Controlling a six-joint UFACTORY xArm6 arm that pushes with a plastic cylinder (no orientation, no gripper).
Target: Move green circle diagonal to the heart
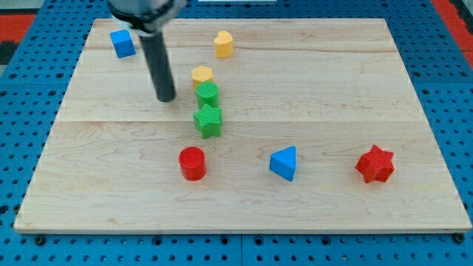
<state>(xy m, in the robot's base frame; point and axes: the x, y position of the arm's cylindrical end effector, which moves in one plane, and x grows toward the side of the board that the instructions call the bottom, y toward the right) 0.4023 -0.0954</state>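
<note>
The green circle (208,94) stands near the board's middle, touching a yellow hexagon-like block (202,74) just above it and a green star (208,120) just below it. The yellow heart (224,43) stands near the view's top, up and to the right of the green circle. My tip (166,97) rests on the board to the left of the green circle, a short gap away, not touching any block.
A blue cube (123,43) is at the top left. A red cylinder (192,162) is below the green star. A blue triangle (284,163) and a red star (375,165) lie at the lower right. The wooden board (332,89) ends at blue pegboard.
</note>
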